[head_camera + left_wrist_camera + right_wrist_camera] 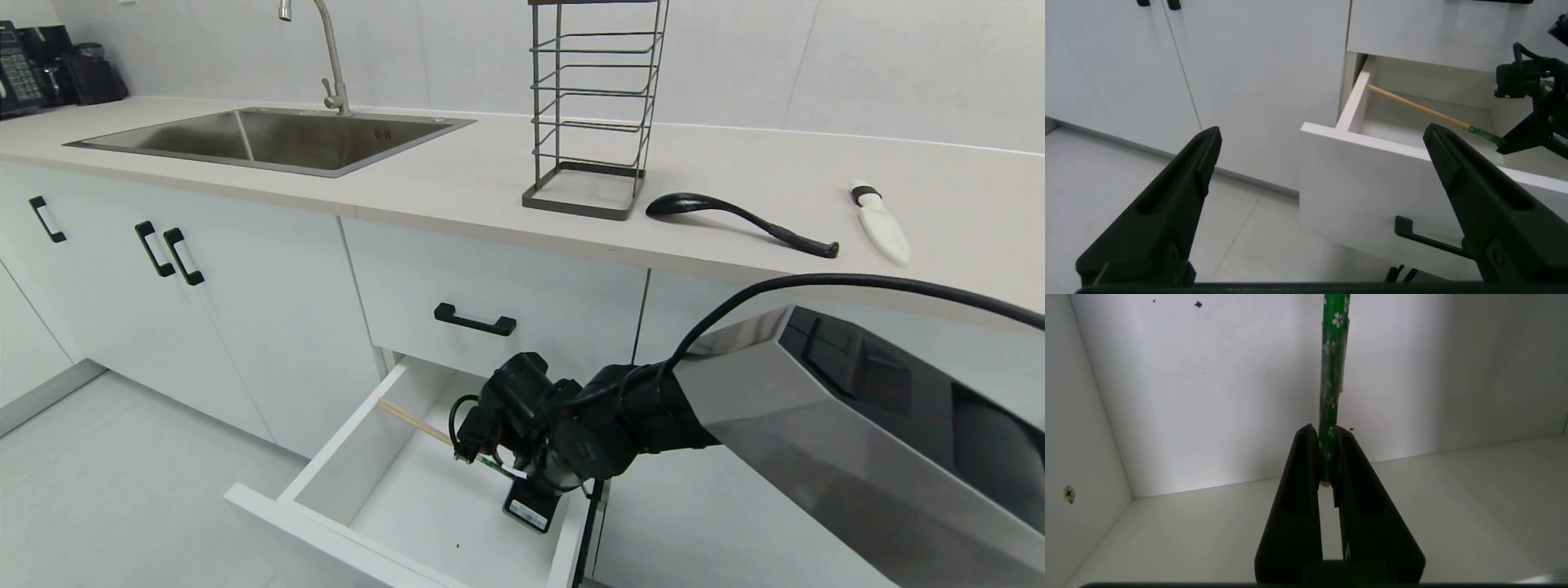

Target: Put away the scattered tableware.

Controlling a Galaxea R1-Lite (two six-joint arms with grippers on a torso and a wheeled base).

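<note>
Down below the pale tabletop, the right tool pinches chopsticks in the white drawer; the left tool is wide open.

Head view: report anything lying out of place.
A black ladle and a white utensil lie loose on the countertop, to the right of the wire rack, not put away. The right gripper holds chopsticks slanted inside the open drawer. Nothing spilled or damaged.
</note>
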